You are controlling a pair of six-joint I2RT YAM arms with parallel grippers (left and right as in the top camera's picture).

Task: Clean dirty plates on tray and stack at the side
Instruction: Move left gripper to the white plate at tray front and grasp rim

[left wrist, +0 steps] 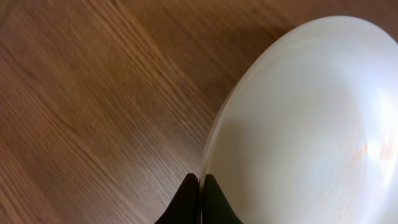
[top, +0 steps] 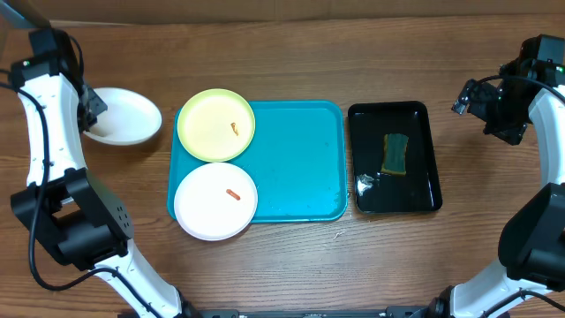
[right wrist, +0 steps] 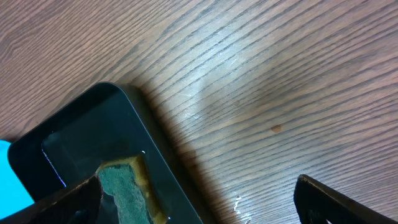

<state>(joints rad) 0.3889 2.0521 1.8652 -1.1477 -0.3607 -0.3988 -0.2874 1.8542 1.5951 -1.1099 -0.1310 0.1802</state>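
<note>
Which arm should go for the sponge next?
Right. The right tool is open and empty, just beside the black tray with the sponge; the left tool is shut on the white plate at the far side.

I see both of my arms from above. The left arm is built of smooth white tube-shaped links joined by bulky matte black joint housings. A thin black cable loops beside its near joint, and a small green light shows at its far end. The right arm matches, with a boxy black wrist block. Up close, the left gripper has black fingers tapering to points, and the right gripper has plain black fingers.
</note>
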